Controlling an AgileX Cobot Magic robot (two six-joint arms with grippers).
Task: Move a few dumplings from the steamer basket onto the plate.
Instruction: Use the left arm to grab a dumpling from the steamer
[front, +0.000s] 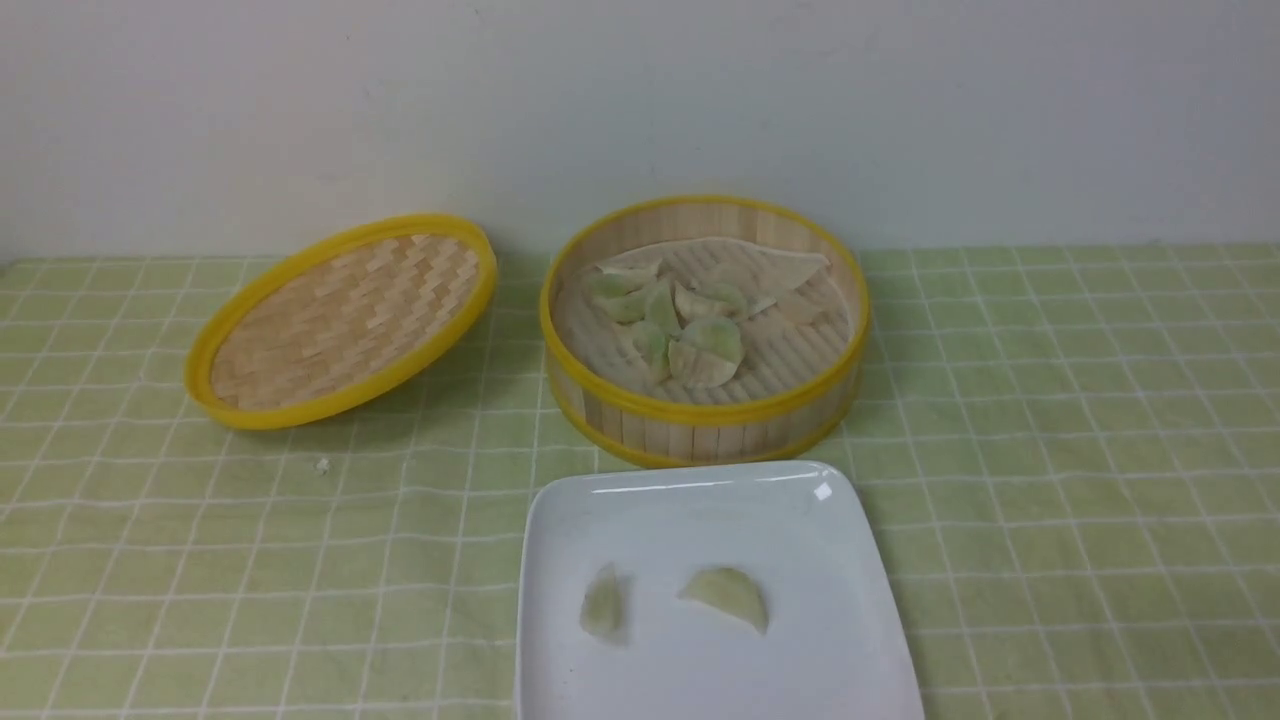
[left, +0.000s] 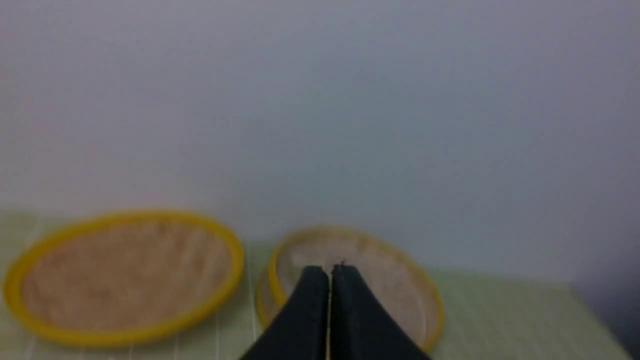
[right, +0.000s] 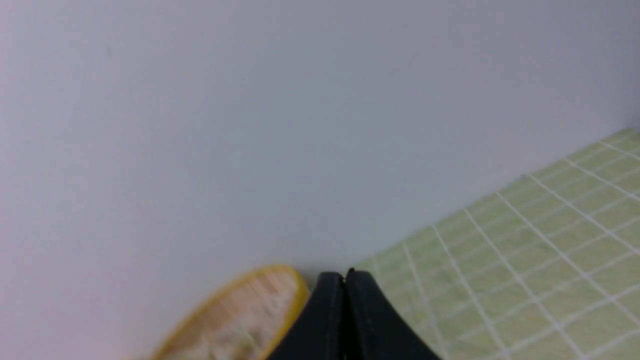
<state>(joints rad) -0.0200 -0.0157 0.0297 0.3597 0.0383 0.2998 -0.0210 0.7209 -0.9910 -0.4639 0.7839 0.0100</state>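
Near edge of plate (front: 700, 520) cut off; green-checked counter (front: 1050, 450), pale wall (front: 640, 100); left gripper (left: 329, 272) and right gripper (right: 344, 277), jaws clenched.

A shallow round woven lid (front: 340, 320) with a yellow rim lies on the left part of a pale green tablecloth (front: 1080, 450) checked with thin white lines, tilted so that its woven face shows. A tiny white speck (front: 321, 465) sits on the cloth just in front of it. Behind stands a plain whitish wall (front: 640, 100).
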